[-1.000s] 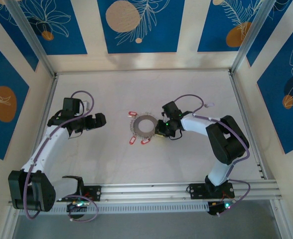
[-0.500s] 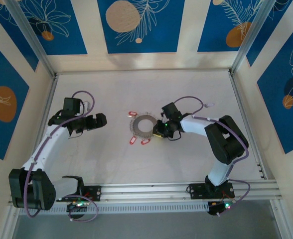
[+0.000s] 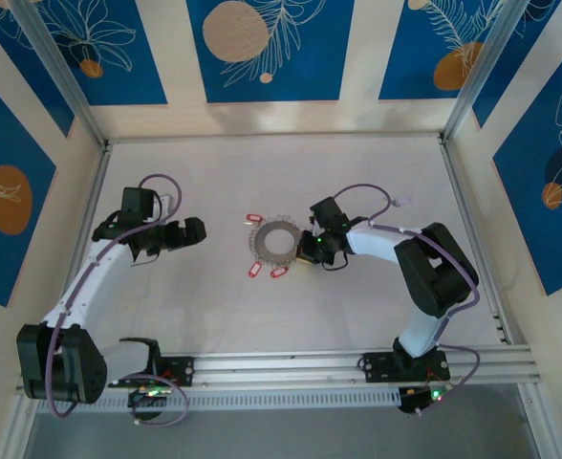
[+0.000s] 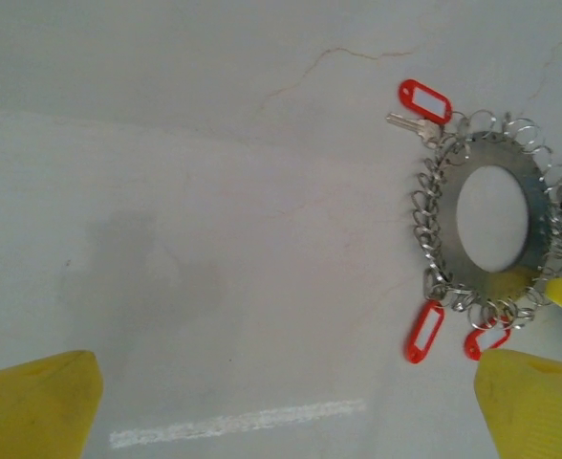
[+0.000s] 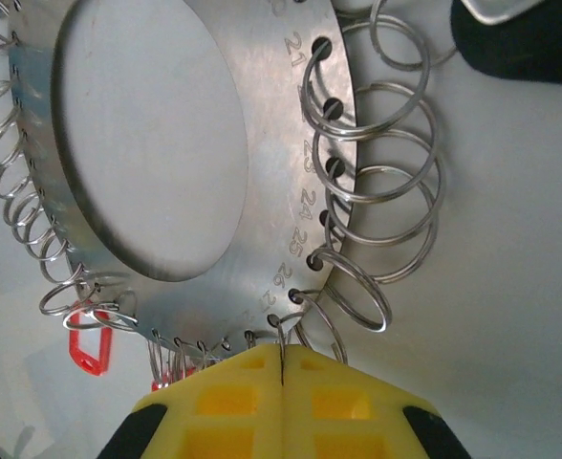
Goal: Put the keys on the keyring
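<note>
Right end effector (image 5: 281, 361) just clamped a thin wire loop (image 5: 283, 333) on the flat grey metal keyring (image 5: 291, 220), likely anchoring it for threading. Left end effector (image 4: 281, 402) hangs open.

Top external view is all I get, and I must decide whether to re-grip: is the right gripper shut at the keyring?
Observer: Yes. The right gripper is shut, its fingers meeting at the keyring's rim; a small wire loop reaches their seam.
Operator: Whereabouts on the rim?
Observer: Just past the stamped number 26.
Operator: Any key near the rim?
Observer: The left wrist view shows a silvery key beside a red tag, against the rim's loops.
</note>
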